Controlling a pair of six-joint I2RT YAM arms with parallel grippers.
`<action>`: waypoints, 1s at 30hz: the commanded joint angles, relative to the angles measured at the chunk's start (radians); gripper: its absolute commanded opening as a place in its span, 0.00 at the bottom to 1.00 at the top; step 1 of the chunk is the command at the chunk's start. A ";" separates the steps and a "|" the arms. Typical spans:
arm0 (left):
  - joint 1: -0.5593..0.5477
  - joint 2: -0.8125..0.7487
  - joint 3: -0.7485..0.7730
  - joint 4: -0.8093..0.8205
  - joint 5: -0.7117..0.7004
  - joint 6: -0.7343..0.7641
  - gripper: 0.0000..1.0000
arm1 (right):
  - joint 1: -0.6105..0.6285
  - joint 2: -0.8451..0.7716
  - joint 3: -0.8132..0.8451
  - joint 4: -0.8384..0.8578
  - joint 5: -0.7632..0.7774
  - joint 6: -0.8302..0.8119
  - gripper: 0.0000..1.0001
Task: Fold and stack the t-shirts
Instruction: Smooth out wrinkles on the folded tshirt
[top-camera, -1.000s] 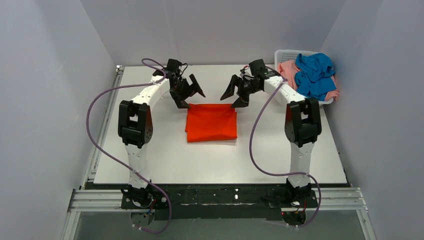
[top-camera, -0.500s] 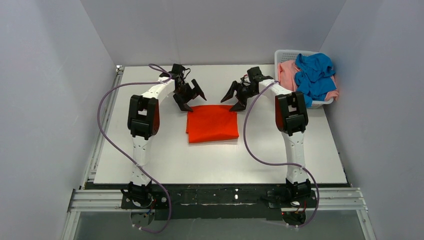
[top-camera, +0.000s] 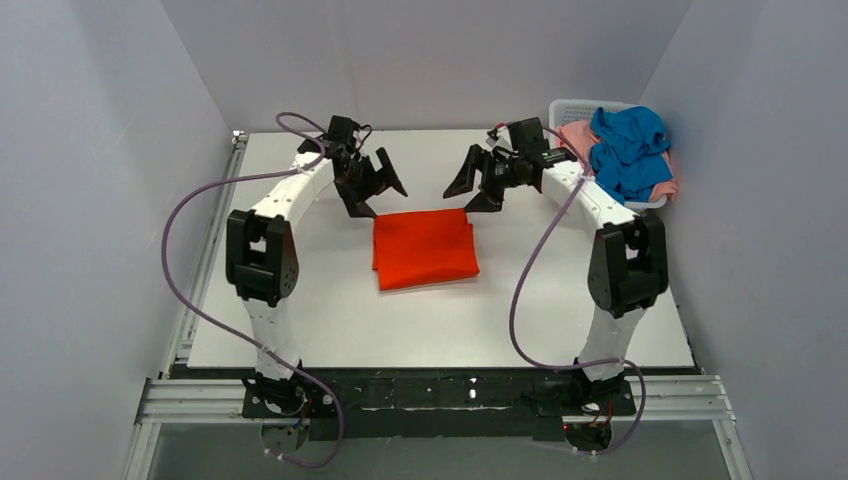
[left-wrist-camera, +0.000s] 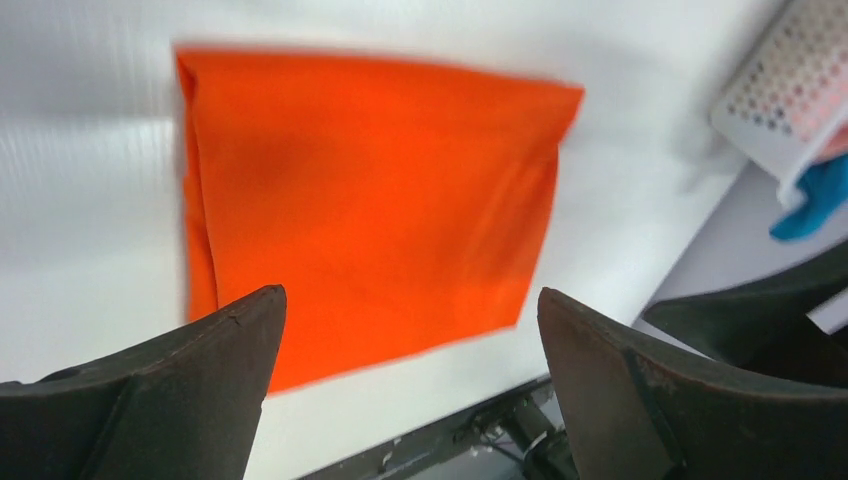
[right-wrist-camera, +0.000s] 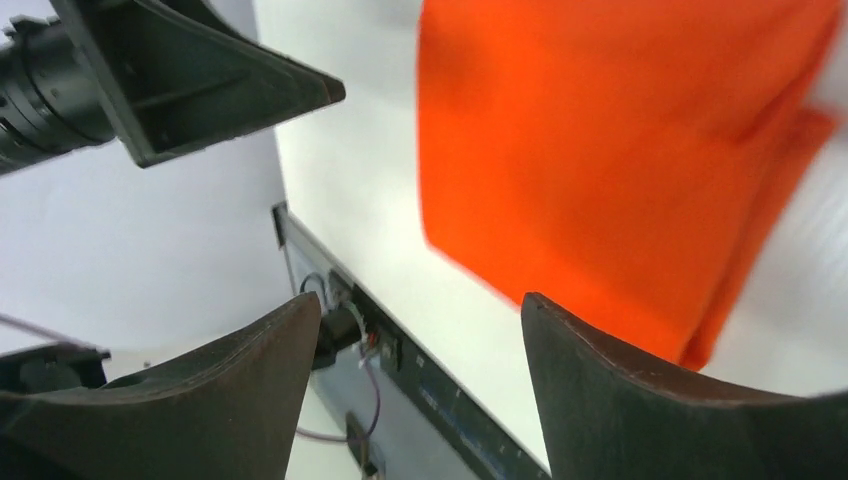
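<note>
The orange-red t-shirt lies folded; blue t-shirt and pink t-shirt wait in the basket. Left gripper and right gripper both gape wide, empty.

The orange-red shirt is soft matt cloth, smooth on top with layered folds along its nine o'clock edge. It lies on a white table whose matt surface looks faintly ribbed, like plastic board. The fingers of my left claw and the fingers of my right claw are dull black plastic, grainy and scuffed pale at the edges. At two o'clock the basket is white perforated plastic under a crumpled blue shirt and pink shirt, and the rails at six o'clock are bare silvery metal.
</note>
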 joint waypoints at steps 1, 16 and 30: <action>-0.060 -0.209 -0.245 0.011 0.087 -0.025 0.98 | 0.060 -0.104 -0.283 0.250 -0.106 0.098 0.82; -0.102 -0.153 -0.681 0.275 0.161 -0.097 0.98 | 0.062 -0.010 -0.603 0.388 -0.029 0.082 0.80; -0.090 -0.431 -0.665 0.105 0.090 0.005 0.98 | 0.033 -0.279 -0.654 0.249 0.078 0.008 0.81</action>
